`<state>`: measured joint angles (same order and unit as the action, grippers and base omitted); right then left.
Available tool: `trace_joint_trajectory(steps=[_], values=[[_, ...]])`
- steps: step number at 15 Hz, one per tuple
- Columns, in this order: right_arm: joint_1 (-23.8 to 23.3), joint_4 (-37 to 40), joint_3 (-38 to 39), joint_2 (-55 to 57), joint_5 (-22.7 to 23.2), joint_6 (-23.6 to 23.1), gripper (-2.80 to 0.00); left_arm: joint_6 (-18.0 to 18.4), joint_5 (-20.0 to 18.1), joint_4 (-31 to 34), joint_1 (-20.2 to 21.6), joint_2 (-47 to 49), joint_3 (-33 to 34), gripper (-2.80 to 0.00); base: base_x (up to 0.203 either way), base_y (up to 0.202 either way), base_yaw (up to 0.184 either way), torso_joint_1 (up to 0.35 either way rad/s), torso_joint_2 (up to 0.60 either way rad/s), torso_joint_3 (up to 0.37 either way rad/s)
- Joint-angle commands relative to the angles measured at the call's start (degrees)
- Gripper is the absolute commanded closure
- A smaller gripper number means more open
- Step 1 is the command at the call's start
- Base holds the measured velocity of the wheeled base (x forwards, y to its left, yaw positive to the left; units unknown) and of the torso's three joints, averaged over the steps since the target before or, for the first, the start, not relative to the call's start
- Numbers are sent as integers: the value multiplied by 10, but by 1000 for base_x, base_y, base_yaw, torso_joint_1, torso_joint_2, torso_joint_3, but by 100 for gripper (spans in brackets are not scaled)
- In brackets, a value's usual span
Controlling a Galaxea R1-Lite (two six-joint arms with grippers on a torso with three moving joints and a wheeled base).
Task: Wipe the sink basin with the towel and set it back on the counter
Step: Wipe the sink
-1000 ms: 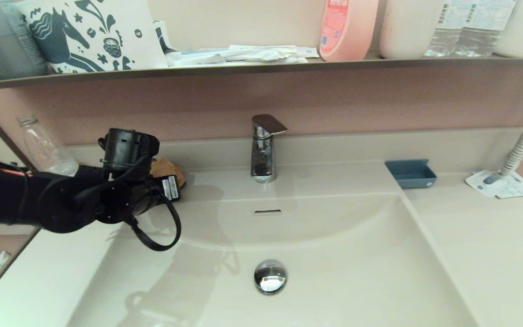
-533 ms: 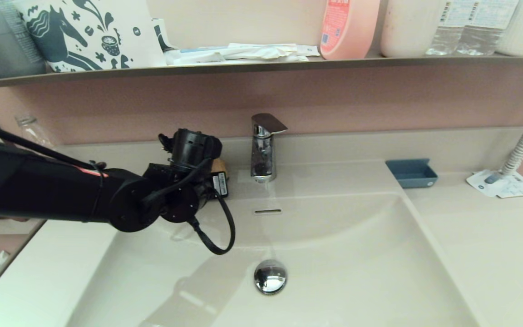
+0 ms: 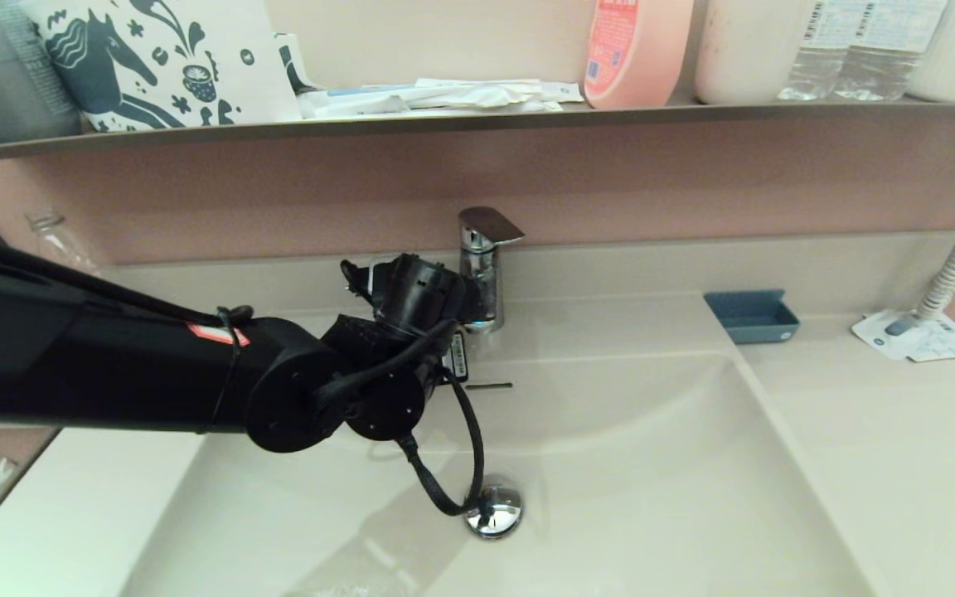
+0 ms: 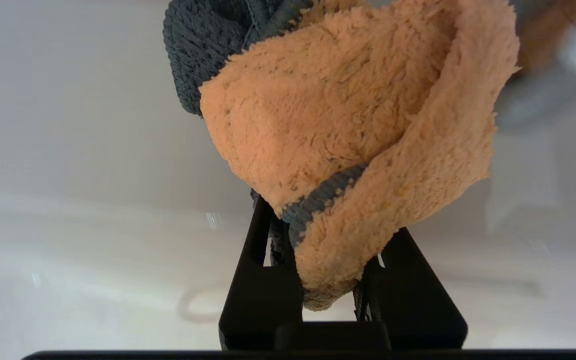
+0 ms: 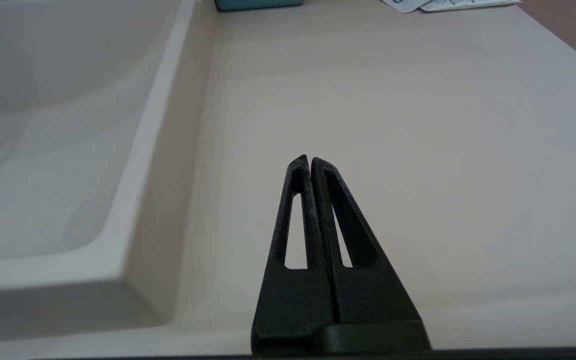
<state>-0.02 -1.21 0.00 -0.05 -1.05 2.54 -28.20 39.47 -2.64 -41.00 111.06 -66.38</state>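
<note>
Over the far rim of the sink basin [image 3: 610,464], just left of the faucet [image 3: 482,265], the left pincer [image 4: 318,260] has swung in from the left counter [image 3: 71,514], clenching the orange towel [image 4: 353,125]; wiping can begin. Right pincer [image 5: 310,165] rests closed, empty.

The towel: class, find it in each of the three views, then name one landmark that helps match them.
Head view: hidden behind the left gripper, near the faucet.
Left wrist view: the towel fills the upper centre, clamped in the left gripper.
Right wrist view: not in it.
Shared landmark: the sink basin.
</note>
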Motion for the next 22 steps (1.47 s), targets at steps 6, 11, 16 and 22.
trace_joint_trajectory(steps=[6, 11, 16, 22], values=[[0, 0, 0, 0, 0, 0, 0, -49, -2, 47, 24, -25, 36, 0, 0, 0, 0, 0, 0, 0], [0, 0, 0, 0, 0, 0, 0, -41, -66, 48, 100, -101, 94, 0, 0, 0, 0, 0, 0, 0], [0, 0, 0, 0, 0, 0, 0, 19, -109, 44, 196, -133, 102, 0, 0, 0, 0, 0, 0, 0], [-1, 0, 0, 0, 0, 0, 0, 93, -129, 46, 260, -145, 31, 0, 0, 0, 0, 0, 0, 0]])
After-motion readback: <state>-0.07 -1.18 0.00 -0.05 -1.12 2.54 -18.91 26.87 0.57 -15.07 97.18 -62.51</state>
